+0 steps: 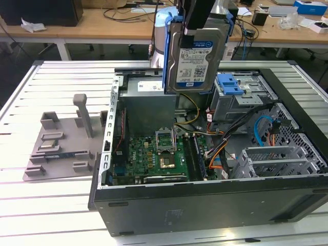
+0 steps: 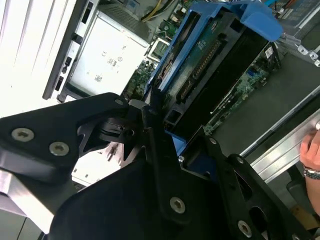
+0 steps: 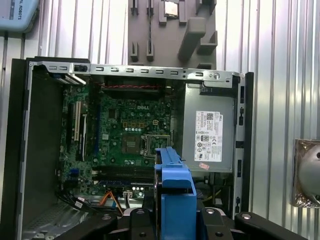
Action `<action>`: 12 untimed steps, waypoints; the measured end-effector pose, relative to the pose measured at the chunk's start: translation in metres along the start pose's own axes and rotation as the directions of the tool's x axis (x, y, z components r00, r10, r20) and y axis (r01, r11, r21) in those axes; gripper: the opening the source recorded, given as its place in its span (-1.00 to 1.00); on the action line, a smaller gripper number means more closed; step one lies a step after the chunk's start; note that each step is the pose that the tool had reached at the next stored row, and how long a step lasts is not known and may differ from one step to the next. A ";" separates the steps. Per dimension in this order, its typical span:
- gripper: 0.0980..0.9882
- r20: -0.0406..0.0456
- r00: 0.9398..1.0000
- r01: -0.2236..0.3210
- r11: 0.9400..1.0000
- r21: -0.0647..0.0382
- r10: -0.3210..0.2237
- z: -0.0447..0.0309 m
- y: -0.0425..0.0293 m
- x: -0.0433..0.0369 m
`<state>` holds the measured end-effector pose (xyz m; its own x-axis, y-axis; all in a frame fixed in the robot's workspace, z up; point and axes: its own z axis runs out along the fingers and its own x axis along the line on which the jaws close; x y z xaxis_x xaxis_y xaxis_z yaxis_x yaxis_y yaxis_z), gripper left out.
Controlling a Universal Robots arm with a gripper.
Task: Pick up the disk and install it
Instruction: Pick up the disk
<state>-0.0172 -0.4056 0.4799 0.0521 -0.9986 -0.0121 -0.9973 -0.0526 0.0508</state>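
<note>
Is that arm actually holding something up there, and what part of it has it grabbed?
Yes: the end effector holds the disk by its upper end, at the blue bracket. The disk hangs upright above the open computer case.

The disk (image 1: 197, 56) hangs above the open case (image 1: 205, 205), seemingly near its power supply (image 1: 147, 105).

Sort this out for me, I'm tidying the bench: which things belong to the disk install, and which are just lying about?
In the job: the disk, clamped in the hand; the open computer case below it.
Lying about: the grey fixture beside the case; the blue box on the back desk.
</note>
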 end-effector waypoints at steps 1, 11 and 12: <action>-0.39 0.000 1.000 0.000 1.000 0.000 0.000 0.0001 0.0001 0.0025; -0.39 0.000 1.000 0.000 1.000 0.000 0.000 0.0009 0.0014 0.0272; -0.39 0.000 1.000 0.000 1.000 0.000 0.000 0.0010 0.0015 0.0292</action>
<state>-0.0172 -0.4349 0.4786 0.0521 -0.9986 -0.0120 -0.9973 -0.0526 0.0509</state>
